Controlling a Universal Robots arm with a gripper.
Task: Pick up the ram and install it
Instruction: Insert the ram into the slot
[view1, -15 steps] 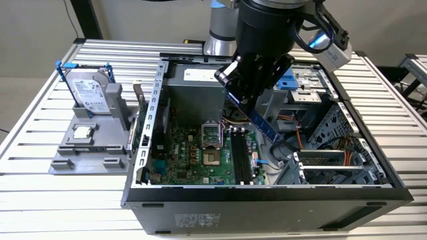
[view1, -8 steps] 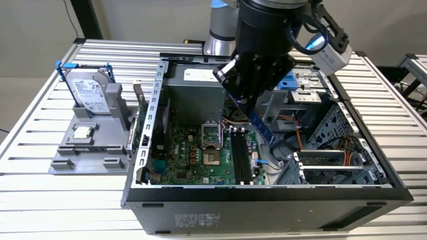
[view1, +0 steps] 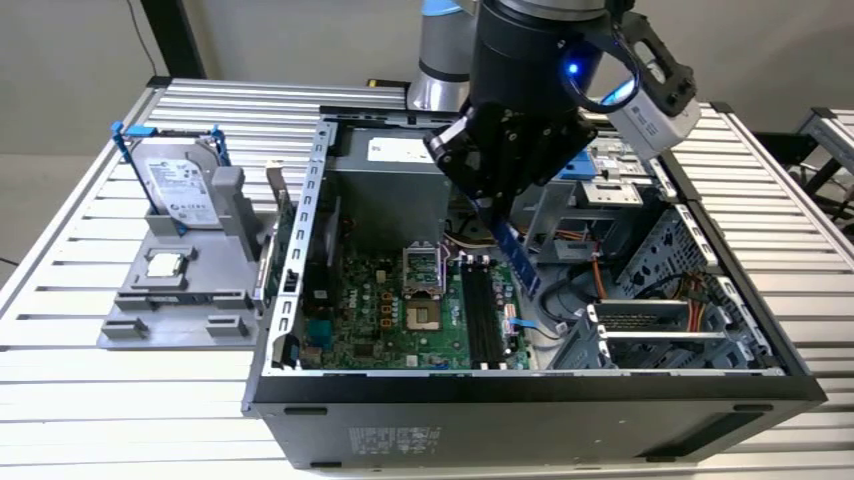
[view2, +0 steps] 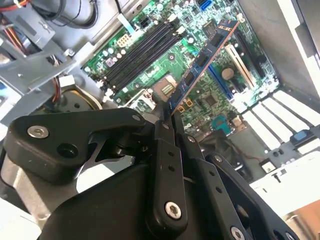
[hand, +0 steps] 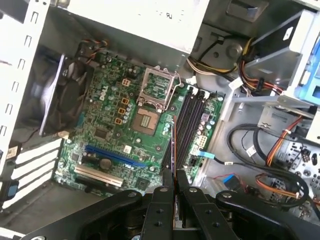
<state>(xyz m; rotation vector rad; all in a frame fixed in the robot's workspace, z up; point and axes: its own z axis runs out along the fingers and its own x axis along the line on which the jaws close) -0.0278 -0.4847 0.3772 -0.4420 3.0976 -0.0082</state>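
My gripper (view1: 486, 203) hangs over the open computer case (view1: 534, 385), shut on the ram (view1: 515, 256). The ram is a long dark blue stick with black chips, and it slants down from the fingers toward the motherboard (view1: 380, 300). In the second wrist view the ram (view2: 202, 62) reaches out from the gripper (view2: 168, 118) above the board. Seen edge-on in the first wrist view, the ram (hand: 174, 150) is a thin line rising from the gripper (hand: 175, 181). It lies just beside the black memory slots (hand: 189, 122), which are also seen in the exterior view (view1: 483, 312) as bare long slots.
A grey stand (view1: 174, 300) at the exterior view's left holds a silver hard drive (view1: 180, 180) and a small processor chip (view1: 166, 264). Inside the case are the open CPU socket (view1: 422, 272), a fan (hand: 55, 100), loose cables (hand: 260, 170) and a metal drive cage (view1: 667, 330).
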